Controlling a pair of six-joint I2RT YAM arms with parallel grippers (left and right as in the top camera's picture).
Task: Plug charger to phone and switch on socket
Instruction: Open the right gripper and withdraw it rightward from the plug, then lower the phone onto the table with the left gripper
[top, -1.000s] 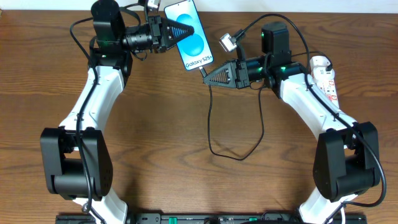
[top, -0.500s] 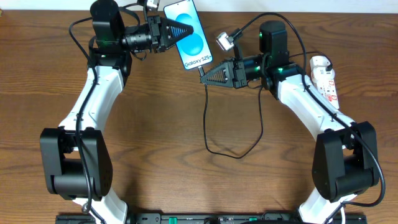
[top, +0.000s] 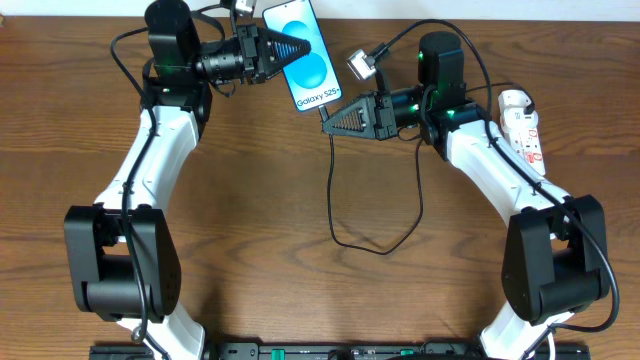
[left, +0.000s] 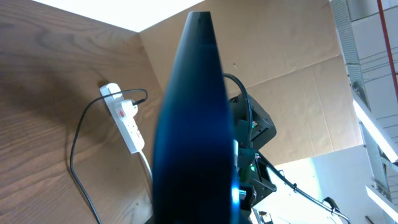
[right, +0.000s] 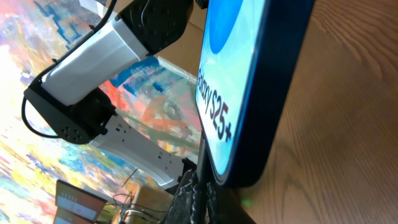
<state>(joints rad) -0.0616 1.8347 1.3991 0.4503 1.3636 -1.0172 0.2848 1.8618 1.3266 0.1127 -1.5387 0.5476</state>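
Overhead view has the left gripper (top: 290, 48) clenched on the phone (top: 315, 80) at far centre. The phone's long axis runs far-left to near-right, its near end facing the right gripper (top: 330, 117). That gripper is clamped on the connector end of the charger (top: 335, 190), just beside the phone's near edge; whether the tip is seated cannot be told. Slack cable loops over open table (top: 250, 200). The socket (top: 523, 125) lies well apart, far right.

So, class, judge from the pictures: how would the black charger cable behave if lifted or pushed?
Probably floppy: the charger runs from the right gripper and lies in a loose loop on the table. Likely light, being so thin. Pushed, it would probably bend and snake rather than slide as one piece.
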